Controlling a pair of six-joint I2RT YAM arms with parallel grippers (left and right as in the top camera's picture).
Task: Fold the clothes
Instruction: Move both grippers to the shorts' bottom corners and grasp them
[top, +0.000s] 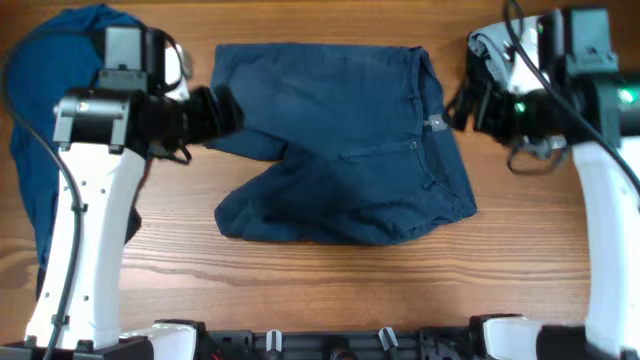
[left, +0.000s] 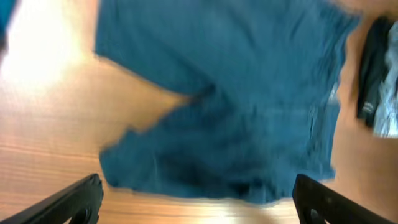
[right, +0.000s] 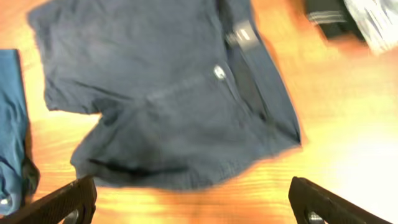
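Observation:
A pair of dark blue shorts (top: 345, 150) lies flat in the middle of the table, waistband to the right and the two legs to the left. It also shows in the left wrist view (left: 230, 106) and the right wrist view (right: 161, 93). My left gripper (top: 228, 108) hovers over the upper leg's left edge; its fingers (left: 197, 183) are wide apart and empty. My right gripper (top: 460, 105) hovers just right of the waistband; its fingers (right: 193, 186) are wide apart and empty.
A blue garment (top: 40, 150) lies bunched at the far left under the left arm. Black and white clothing (top: 495, 50) sits at the back right; it also shows in the right wrist view (right: 348, 18). The wooden table (top: 350, 280) runs along the front.

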